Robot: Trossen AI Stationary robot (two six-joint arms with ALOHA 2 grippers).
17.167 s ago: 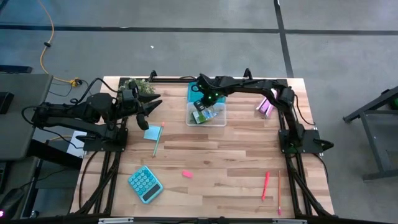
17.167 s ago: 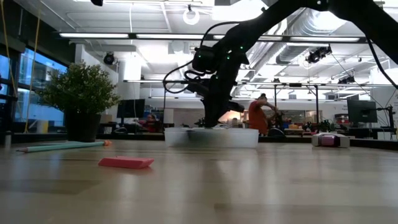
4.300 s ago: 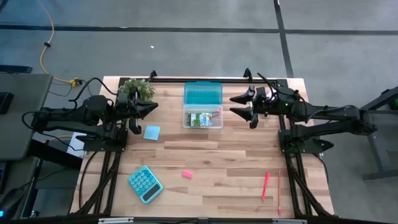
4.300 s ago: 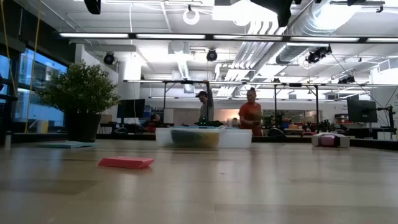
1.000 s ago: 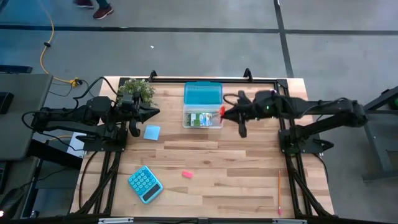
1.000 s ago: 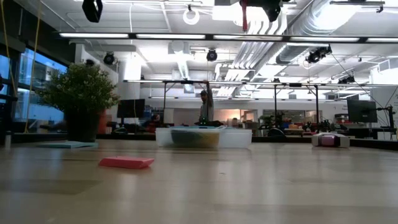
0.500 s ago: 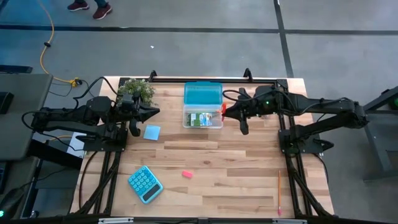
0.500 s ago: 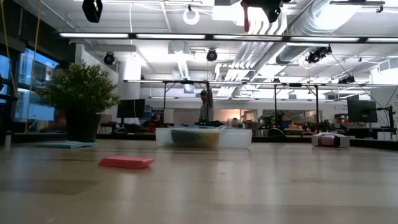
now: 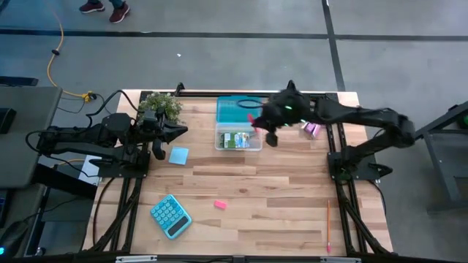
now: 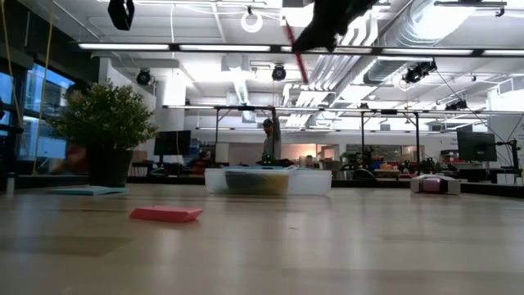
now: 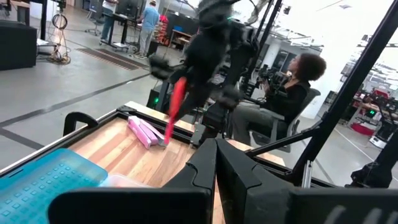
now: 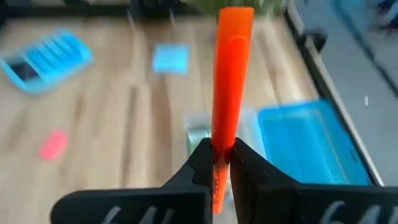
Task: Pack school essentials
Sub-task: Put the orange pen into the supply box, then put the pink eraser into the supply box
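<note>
From above, your right fingers (image 9: 257, 121) are clamping the pink-red pen (image 9: 252, 119) over the clear box (image 9: 239, 138); your left fingers (image 9: 175, 130), clenched empty, are waiting beside the note pad (image 9: 178, 155). In the right wrist view, the pen (image 12: 227, 124) is sticking out past those fingers

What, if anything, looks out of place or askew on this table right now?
Nothing looks spilled or damaged. The pink eraser, thin pencil and note pad lie unpacked on the table; the right gripper holds the pink-red pen above the clear box.
</note>
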